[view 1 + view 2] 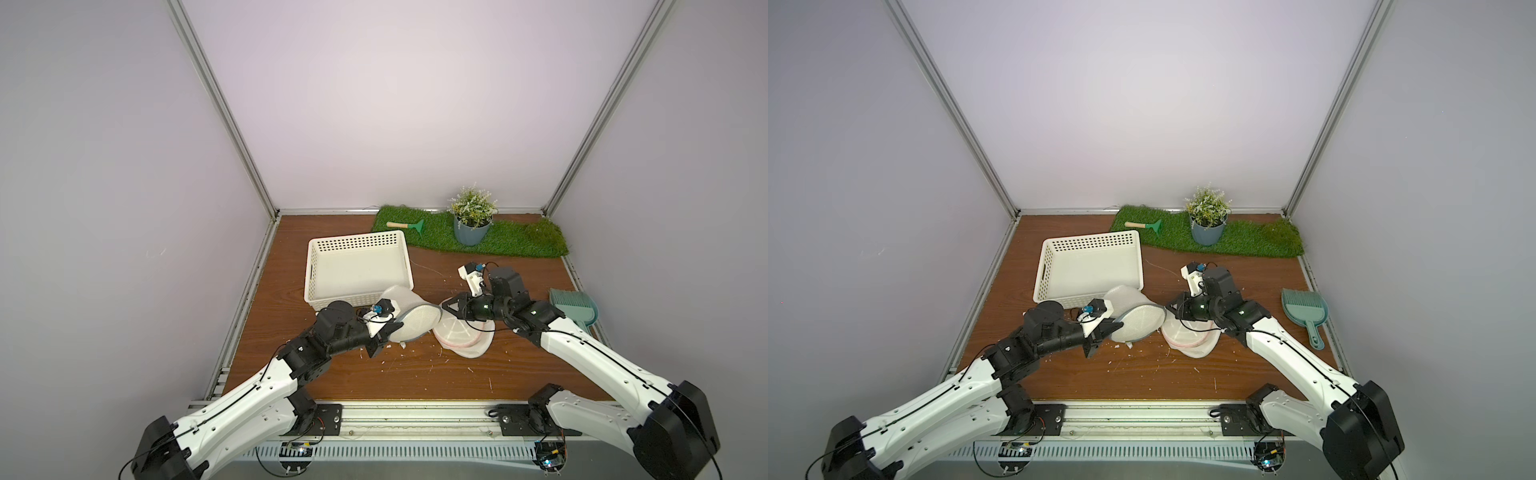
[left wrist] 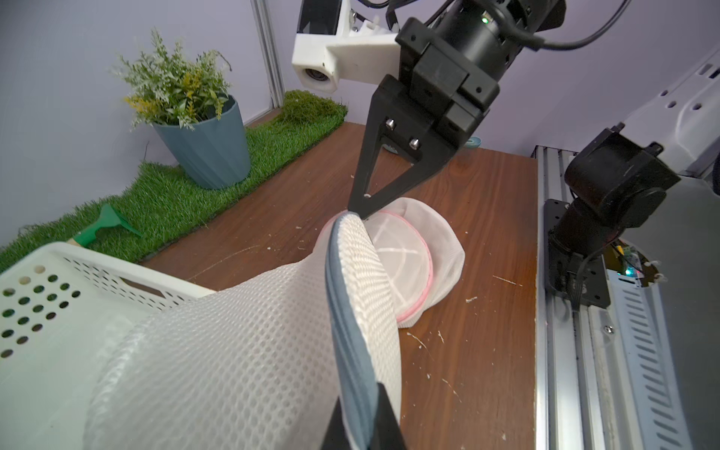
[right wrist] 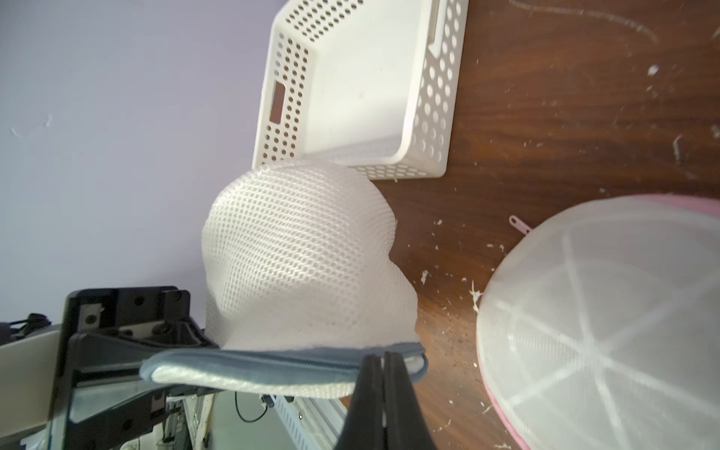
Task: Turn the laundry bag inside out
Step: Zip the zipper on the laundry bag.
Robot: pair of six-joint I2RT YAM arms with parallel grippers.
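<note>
The laundry bag (image 1: 415, 322) (image 1: 1142, 322) is white honeycomb mesh with a grey-blue zip rim, and it hangs just above the table between both arms. My left gripper (image 1: 392, 332) (image 1: 1115, 328) (image 2: 360, 422) is shut on the near end of that rim. The mesh body (image 2: 233, 350) bulges back toward the basket. My right gripper (image 1: 444, 306) (image 1: 1169, 307) (image 3: 383, 362) has its fingers pressed together on the rim's other end, and the left wrist view shows it there too (image 2: 356, 212). The mesh dome (image 3: 304, 253) swells above the rim.
A second white bag with a pink rim (image 1: 461, 336) (image 1: 1187, 336) (image 2: 409, 253) (image 3: 604, 311) lies under the right wrist. A white perforated basket (image 1: 357, 239) (image 1: 1092, 243) stands behind the left arm. A grass mat (image 1: 519, 241), a potted plant (image 1: 471, 232), a small rake (image 1: 409, 225) and a teal dustpan (image 1: 575, 309) are also here.
</note>
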